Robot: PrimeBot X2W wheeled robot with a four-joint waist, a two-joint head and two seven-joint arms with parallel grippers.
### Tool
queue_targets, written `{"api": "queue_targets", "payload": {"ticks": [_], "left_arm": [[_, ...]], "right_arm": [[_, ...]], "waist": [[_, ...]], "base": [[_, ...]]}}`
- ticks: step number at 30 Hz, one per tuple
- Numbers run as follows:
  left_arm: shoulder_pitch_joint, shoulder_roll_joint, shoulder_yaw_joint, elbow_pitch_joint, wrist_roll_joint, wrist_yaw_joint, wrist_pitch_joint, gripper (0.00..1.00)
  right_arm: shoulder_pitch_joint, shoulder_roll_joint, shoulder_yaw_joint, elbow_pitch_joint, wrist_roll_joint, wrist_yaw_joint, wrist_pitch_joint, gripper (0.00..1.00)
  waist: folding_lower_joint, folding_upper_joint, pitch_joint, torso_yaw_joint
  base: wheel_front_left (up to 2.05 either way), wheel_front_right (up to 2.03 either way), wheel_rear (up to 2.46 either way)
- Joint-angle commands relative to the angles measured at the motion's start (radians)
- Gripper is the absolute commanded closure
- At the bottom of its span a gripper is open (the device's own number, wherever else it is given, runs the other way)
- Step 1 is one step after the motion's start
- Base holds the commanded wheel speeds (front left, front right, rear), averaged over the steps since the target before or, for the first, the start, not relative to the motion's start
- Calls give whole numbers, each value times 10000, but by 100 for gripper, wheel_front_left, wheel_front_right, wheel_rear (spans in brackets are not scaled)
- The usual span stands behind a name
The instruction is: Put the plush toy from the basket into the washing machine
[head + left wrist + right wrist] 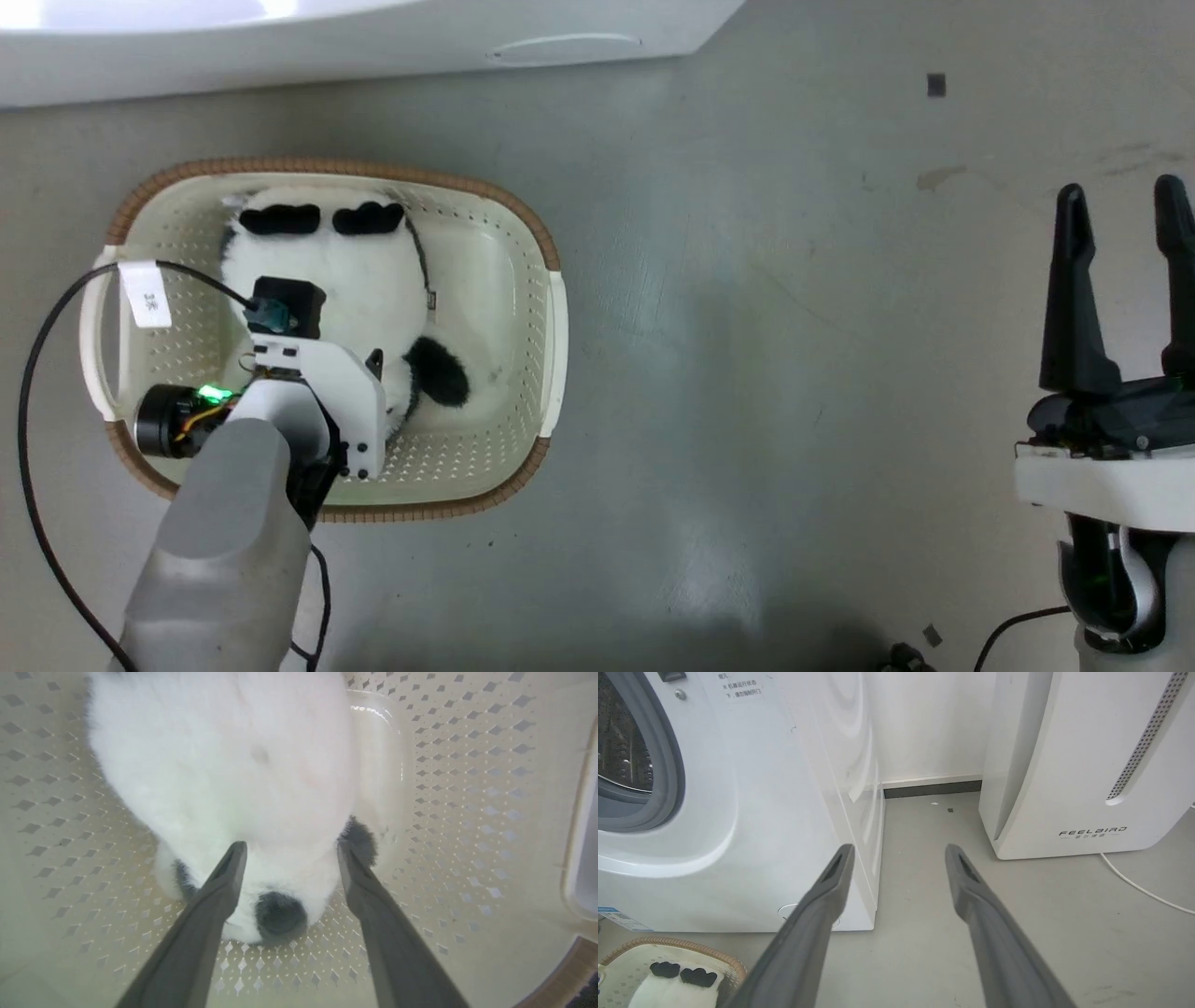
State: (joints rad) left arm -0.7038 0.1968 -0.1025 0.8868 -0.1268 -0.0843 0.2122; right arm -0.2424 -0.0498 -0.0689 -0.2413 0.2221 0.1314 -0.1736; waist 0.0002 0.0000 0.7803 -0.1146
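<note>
The toy (224,756) lies in the basket (327,166) at left. The left gripper (289,845) has its open jaws astride the toy's near end, holding nothing; best to press deeper into the fluff before closing. The right gripper (1120,191) is open and empty.

Inside basket (553,308): hemmed by perforated walls all round, open from above. Toy (364,280) across most of the bottom; bare strip left along the right wall. Left gripper (289,847) down in there, fingers spread astride the toy's end. Over the left rim, a black cable (28,401). Bare floor (766,373) from basket across to right gripper (1120,191). Ahead of that gripper, an open lane between washer (761,812) and white appliance (1064,765), closed off by the wall (924,728). White cord (1143,889) lying at right.
</note>
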Motion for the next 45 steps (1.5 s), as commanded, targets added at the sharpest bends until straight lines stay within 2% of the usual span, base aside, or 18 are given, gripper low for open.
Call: {"api": "queue_targets", "payload": {"ticks": [1,18,23,24,25,26,37,45], "left_arm": [[-360,96,-69,257,-87,-63,75,0],[-2148,557,-679,2004,-636,-247,-83,0],[-2674,783,-778,2519,-764,-172,-206,0],[-2783,847,-742,2622,-840,-141,-296,11],[-2875,917,-776,2724,-851,-140,-361,66],[-2948,981,-851,2824,-832,-161,-364,100],[-3635,1178,-1181,3956,-1287,-391,-567,100],[-3145,984,-1461,4040,-1465,-451,-1234,100]], "right_arm": [[-289,-3,-57,-133,141,-5,-117,0],[-886,-4,-51,-501,252,-6,-470,0],[-1129,-4,8,-589,239,-6,-574,0],[-1187,-4,19,-615,251,-6,-595,0],[-1245,-4,22,-635,287,-6,-615,0],[-1306,-4,13,-655,321,-7,-636,0],[-1783,-4,-246,-526,586,-7,-865,0],[-1606,-4,-329,156,540,-7,-881,0]], "waist": [[-2,0,249,-15],[-2,0,1828,-120],[-2,0,2235,-238],[-2,0,2305,-281],[-2,0,2371,-331],[-2,0,2435,-372],[-2,0,2528,-558],[-2,0,1233,-422]], "base": [[0,0,0],[0,0,0],[0,0,0],[0,0,0],[0,0,0],[0,0,0],[0,0,0],[0,0,0]]}}
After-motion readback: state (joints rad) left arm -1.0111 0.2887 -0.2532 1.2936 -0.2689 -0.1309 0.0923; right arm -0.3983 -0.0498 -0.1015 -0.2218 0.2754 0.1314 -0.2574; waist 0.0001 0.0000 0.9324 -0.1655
